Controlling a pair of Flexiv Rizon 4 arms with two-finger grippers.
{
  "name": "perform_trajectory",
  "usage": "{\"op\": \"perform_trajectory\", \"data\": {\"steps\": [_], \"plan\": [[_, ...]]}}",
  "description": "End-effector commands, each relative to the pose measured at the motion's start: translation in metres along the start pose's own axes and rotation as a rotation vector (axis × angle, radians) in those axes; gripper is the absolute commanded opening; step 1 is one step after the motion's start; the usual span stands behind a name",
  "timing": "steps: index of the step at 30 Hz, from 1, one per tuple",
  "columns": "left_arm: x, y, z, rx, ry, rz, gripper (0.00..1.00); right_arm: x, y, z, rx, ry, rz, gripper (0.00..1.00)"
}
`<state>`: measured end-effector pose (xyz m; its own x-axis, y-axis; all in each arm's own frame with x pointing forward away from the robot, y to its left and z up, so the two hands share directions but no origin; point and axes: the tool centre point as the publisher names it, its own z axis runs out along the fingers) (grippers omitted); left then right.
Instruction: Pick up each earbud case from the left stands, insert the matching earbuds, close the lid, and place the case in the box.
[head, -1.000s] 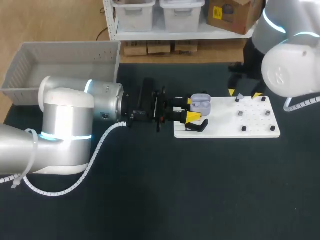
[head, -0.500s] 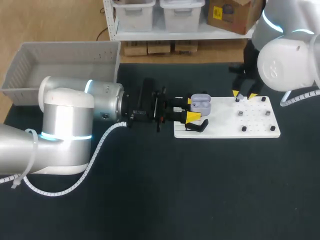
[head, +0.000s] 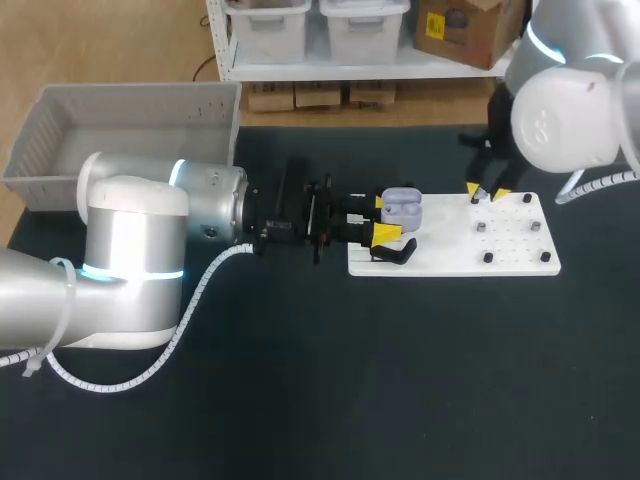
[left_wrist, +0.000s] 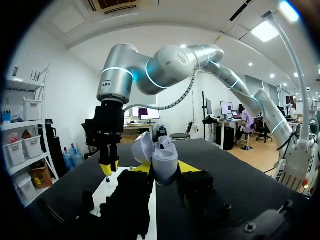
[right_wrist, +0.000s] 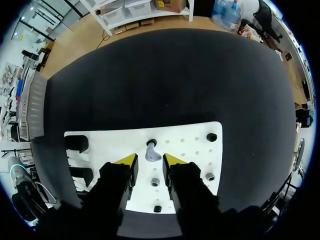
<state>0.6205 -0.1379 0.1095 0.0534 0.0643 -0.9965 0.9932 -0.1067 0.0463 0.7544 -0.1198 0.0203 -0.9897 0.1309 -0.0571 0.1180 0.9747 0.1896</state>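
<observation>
Two grippers work at the white board (head: 515, 258). L gripper (left_wrist: 165, 167) pinches the lavender earbud case (left_wrist: 165, 156) (lid up) at the board's L end, near a black stand (head: 395, 252). R gripper (right_wrist: 149, 159) hangs over the far edge w/ fingers spread, a pale earbud (right_wrist: 151, 153) just ahead betw. its tips.

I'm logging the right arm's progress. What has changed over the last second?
The right arm swung its big joint up and inward, and the right gripper, already in view over the board's far edge, lowered and partly closed, with an earbud ahead between its open fingers. Nothing was taken or let go. The left gripper kept hold of the open case; the board stayed put.
</observation>
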Motion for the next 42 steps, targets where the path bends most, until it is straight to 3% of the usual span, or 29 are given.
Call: {"op": "perform_trajectory", "data": {"steps": [1, 13, 23, 32, 42], "plan": [[0.001, -0.001, 0.0, -0.006, -0.003, 0.003, 0.0, -0.001, 0.0, 0.003, -0.002, 0.007, 0.0, 0.31], [0.001, -0.001, 0.0, -0.006, -0.003, 0.003, 0.0, 0.0, 0.0, 0.006, 0.002, 0.018, 0.003, 0.26], [0.001, -0.001, 0.0, -0.006, -0.003, 0.003, 0.0, 0.001, 0.0, 0.009, 0.012, 0.023, 0.001, 0.0], [0.001, -0.001, 0.0, -0.006, -0.003, 0.003, 0.0, 0.003, 0.0, 0.008, 0.02, 0.021, 0.0, 0.0], [0.001, -0.001, 0.0, -0.006, -0.003, 0.003, 0.0, 0.007, 0.005, -0.015, 0.044, 0.037, -0.04, 0.0]]}}
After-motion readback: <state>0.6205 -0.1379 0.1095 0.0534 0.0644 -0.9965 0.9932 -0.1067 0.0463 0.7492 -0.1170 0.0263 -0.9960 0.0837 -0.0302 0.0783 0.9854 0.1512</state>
